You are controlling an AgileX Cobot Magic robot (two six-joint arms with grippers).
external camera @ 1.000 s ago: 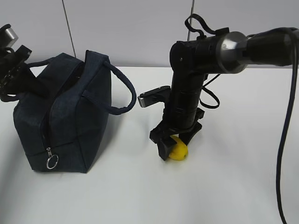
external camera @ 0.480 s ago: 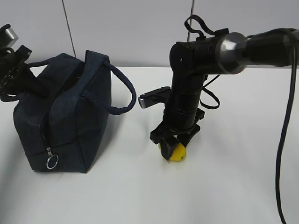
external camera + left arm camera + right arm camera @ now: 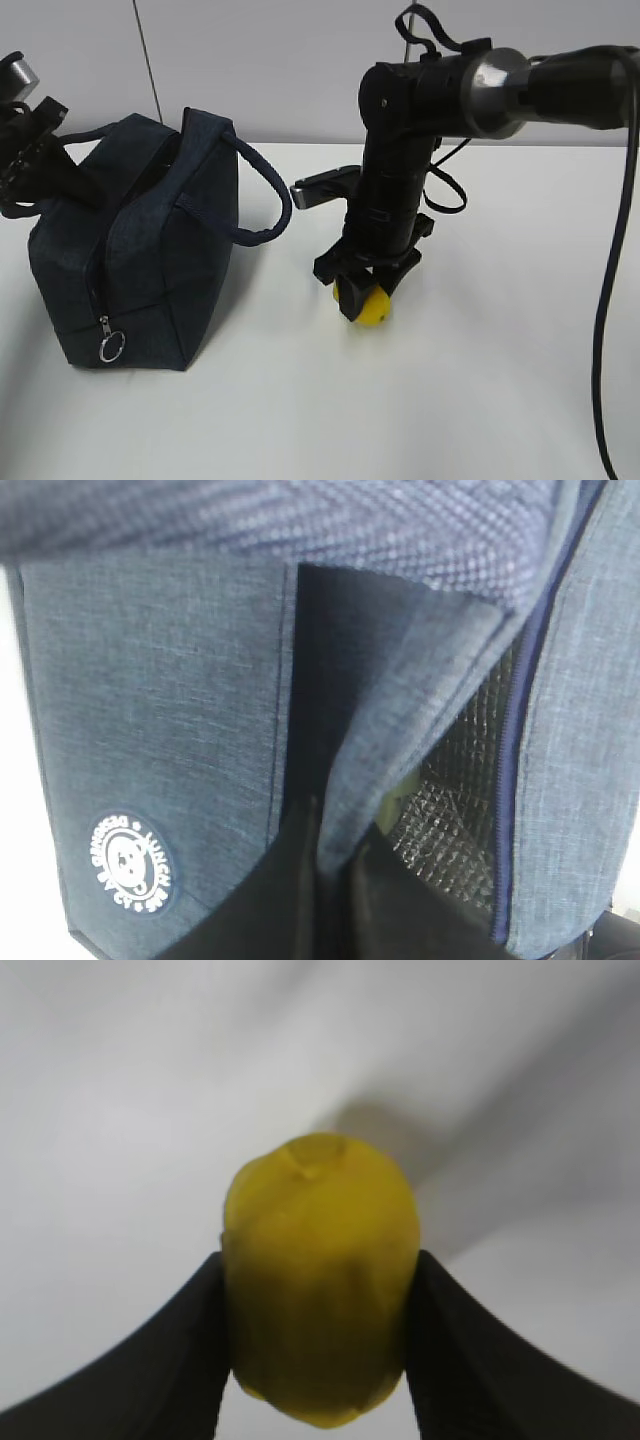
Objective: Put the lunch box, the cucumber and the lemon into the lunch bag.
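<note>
left gripper (image 3: 25,165) cut off by frame edge, lunch bag (image 3: 420,800) contents indistinct

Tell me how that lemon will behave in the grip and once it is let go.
The lemon looks smooth and rounded, so it may slip between the right gripper fingers, which pinch only its sides. It seems firm: no denting shows. Released on the flat table, it would probably roll.

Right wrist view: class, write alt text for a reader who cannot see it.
A yellow lemon fills the centre, pinched on both sides between the right gripper's two black fingers. Behind it is a blurred white table with a soft shadow.
</note>
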